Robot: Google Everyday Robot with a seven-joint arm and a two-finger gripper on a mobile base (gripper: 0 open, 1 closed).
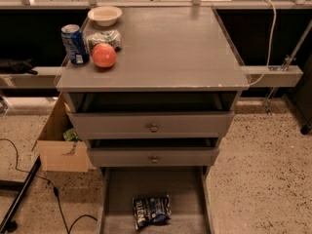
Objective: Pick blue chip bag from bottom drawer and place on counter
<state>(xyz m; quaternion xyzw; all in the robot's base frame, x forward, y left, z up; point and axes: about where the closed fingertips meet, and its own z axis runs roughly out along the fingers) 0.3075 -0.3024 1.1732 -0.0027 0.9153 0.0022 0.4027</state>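
Claw out of frame, so its opening cannot be told, while one blue chip bag (152, 210) lies in the bottom drawer (156, 184) at lower centre, below two partly open upper drawers (122, 126), and the counter (170, 48) carries, upper left, one soda can (74, 44), one bowl (105, 15), one packet (104, 37) and one red fruit (104, 55).
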